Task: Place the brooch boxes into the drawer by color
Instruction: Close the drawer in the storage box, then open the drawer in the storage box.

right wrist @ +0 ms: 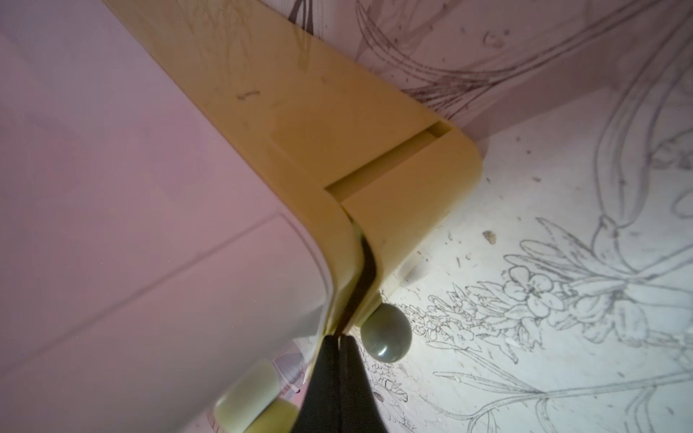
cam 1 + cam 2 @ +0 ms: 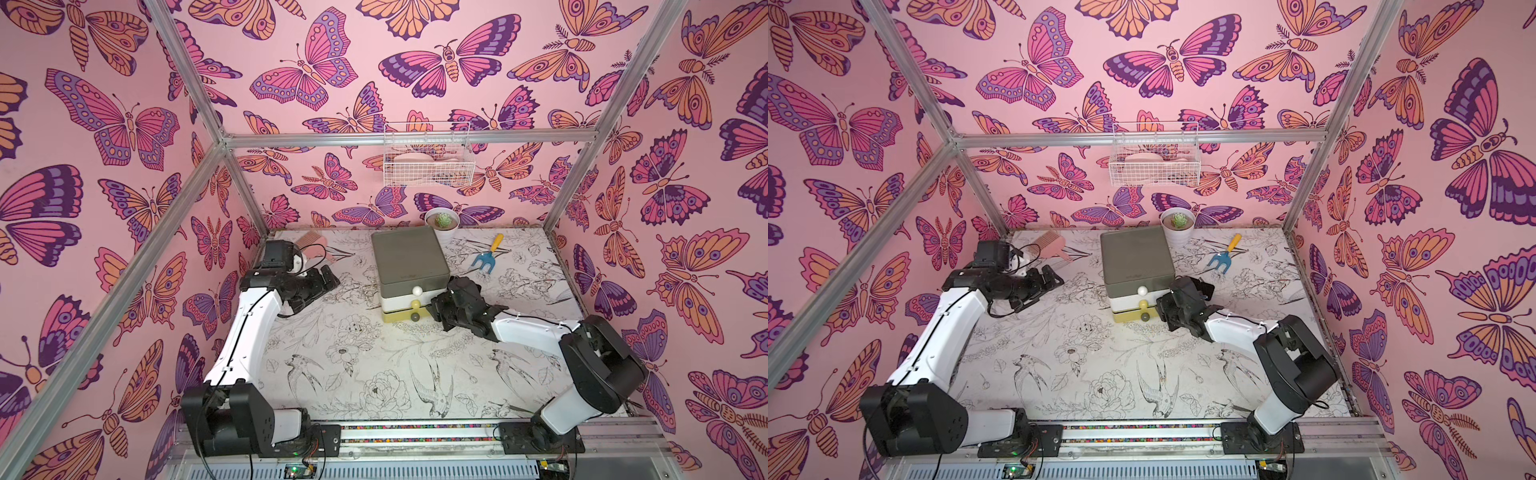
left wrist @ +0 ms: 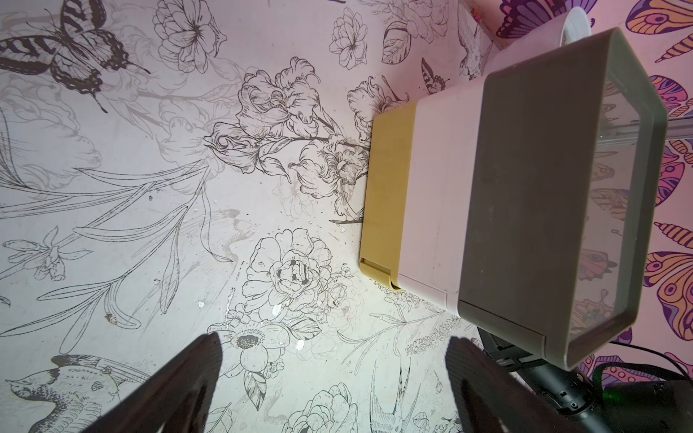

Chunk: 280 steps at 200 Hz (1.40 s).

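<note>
No brooch boxes show in any view. The drawer (image 2: 409, 262) (image 2: 1136, 257) stands at the table's middle back, with a grey-green top tier, a white middle and a yellow bottom (image 1: 393, 210). The yellow tier's front stands out by a narrow gap. My right gripper (image 2: 432, 305) (image 2: 1160, 307) (image 1: 339, 339) is shut with nothing held. Its tips are at that gap, beside the grey-green ball knob (image 1: 386, 337). My left gripper (image 2: 322, 291) (image 2: 1044, 286) (image 3: 333, 346) hangs open and empty to the left of the drawer (image 3: 525, 206).
A white wire basket (image 2: 428, 162) hangs on the back wall. A potted succulent (image 2: 441, 220) stands right behind the drawer. A blue-and-yellow toy fork (image 2: 488, 255) lies at the back right, and a pink comb (image 2: 311, 239) at the back left.
</note>
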### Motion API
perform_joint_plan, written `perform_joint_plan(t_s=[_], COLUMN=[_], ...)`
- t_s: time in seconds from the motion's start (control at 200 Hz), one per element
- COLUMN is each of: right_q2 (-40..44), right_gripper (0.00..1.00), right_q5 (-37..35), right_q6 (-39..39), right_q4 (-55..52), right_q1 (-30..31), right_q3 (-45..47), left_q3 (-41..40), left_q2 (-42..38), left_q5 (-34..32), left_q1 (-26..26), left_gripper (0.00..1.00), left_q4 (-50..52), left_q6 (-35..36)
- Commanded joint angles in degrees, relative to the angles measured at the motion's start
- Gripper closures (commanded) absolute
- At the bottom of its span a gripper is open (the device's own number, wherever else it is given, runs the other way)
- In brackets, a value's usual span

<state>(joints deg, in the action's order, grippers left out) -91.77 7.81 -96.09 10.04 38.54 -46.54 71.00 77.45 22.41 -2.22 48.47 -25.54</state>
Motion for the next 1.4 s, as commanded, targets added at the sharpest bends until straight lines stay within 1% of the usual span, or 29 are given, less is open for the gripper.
perform_joint_plan(t_s=[0.0, 0.045, 0.075, 0.195, 0.291, 0.406, 0.486, 0.546, 0.661, 0.746, 0.811, 0.942, 1.022, 1.087, 1.172, 1.252, 1.327, 1.397], right_q2=[4.77, 6.97, 8.58, 16.64, 22.04, 28.51, 30.15, 28.92, 23.42, 17.5, 13.21, 6.81, 4.08, 1.29, -3.97, -7.22, -9.84, -12.23], right_gripper=[1.0, 1.0, 0.97, 0.74, 0.59, 0.56, 0.56, 0.53, 0.42, 0.42, 0.41, 0.4, 0.4, 0.4, 0.4, 0.41, 0.41, 0.41], right_q5=[-0.18, -0.17, -0.24, -3.16, -6.13, -9.47, -9.21, -6.35, -1.66, 5.06, 8.62, 14.51, 17.41, 19.14, 18.41, 13.64, 8.65, 4.13], right_q6=[2.79, 3.92, 4.85, 10.52, 12.11, 12.11, 12.94, 13.49, 14.92, 14.29, 14.48, 15.67, 12.74, 7.68, -2.62, -11.42, -16.99, -19.8], right_q4=[-0.4, -2.23, -4.31, -16.04, -23.95, -28.69, -27.61, -24.68, -18.37, -11.11, -7.13, -5.16, 1.02, 9.46, 26.86, 39.97, 48.94, 55.69], right_q1=[-0.62, -0.74, -0.75, -1.18, -2.71, -4.76, -7.33, -9.63, -10.42, -11.44, -11.6, -11.46, -10.54, -9.43, -7.83, -5.14, -1.36, 2.34], right_q3=[0.91, 1.81, 2.29, 3.39, 4.74, 7.92, 10.3, 11.5, 11.74, 11.57, 10.05, 5.55, 5.11, 6.53, 11.55, 16.58, 19.29, 19.59], left_q3=[0.82, 0.98, 0.98, 0.73, 1.11, 1.28, 1.07, 1.02, 0.6, 0.63, 0.48, -0.06, -0.32, -0.34, -0.34, -0.47, -0.75, -0.87], left_q2=[0.96, 1.01, 0.95, 1.53, 2.64, 4.02, 5.38, 6.24, 7.39, 7.91, 7.74, 7.36, 7.2, 7.11, 6.99, 6.57, 6.09, 5.87], left_q5=[-0.7, -0.66, -0.75, 0.33, 1.48, 2.26, 3.51, 4.08, 4.71, 4.7, 4.51, 4.02, 3.88, 3.6, 3.27, 3.11, 2.9, 2.8], left_q1=[0.1, 0.14, 0.19, 0.46, 1.5, 3.78, 5.34, 6.33, 7.48, 7.84, 7.91, 7.89, 7.9, 7.92, 7.85, 7.88, 7.85, 7.77], left_gripper=[0.0, 0.0, 0.0, 0.0, 0.0, 0.0, 0.0, 0.0, 0.0, 0.0, 0.0, 0.0, 0.0, 0.0, 0.0, 0.0, 0.0, 0.0], left_q4=[1.81, 1.72, 1.59, 0.63, -0.16, -1.76, -3.37, -4.1, -5.97, -6.1, -6.1, -6.08, -5.98, -6.03, -6.01, -5.98, -5.92, -5.66], left_q6=[0.77, 0.34, -0.05, -1.2, -2.17, -3.9, -5.11, -5.89, -6.9, -6.95, -6.96, -7.03, -6.9, -6.94, -6.89, -6.76, -6.63, -6.38])
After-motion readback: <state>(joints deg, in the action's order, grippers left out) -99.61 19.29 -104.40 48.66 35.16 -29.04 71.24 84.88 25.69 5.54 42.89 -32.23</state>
